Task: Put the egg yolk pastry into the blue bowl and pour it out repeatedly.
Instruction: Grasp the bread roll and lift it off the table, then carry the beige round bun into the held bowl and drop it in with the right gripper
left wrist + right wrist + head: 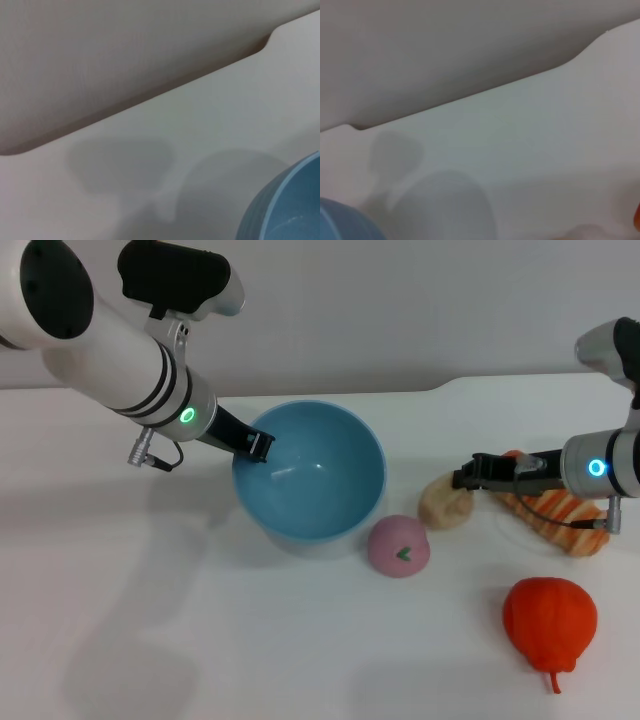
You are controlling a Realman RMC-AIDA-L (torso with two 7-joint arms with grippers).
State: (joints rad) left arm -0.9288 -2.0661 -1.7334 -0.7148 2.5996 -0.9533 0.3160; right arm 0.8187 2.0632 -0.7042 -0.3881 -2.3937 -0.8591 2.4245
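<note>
One pastry (445,503) lies on the table (150,640) right of the one bowl (309,476), with the right gripper (462,480) touching it; its finger state cannot be told. The left gripper (260,446) pinches the bowl's rim. One pink bun (398,546), one striped bread (560,512) and one orange fruit (549,617) lie nearby.

The round light-blue plastic bowl (310,475) looks smooth and faintly glossy inside, with soft highlights; its outer wall in the left wrist view shows fine horizontal ridges. The small beige egg yolk pastry (444,502) has a matt, lumpy surface. The pink round bun (398,546) looks matt and smooth. The bright orange round fruit-shaped toy (549,617) appears slightly textured, like knit or foam. The white table (150,620) is smooth and matt. The arms' white casings look like glossy plastic.
</note>
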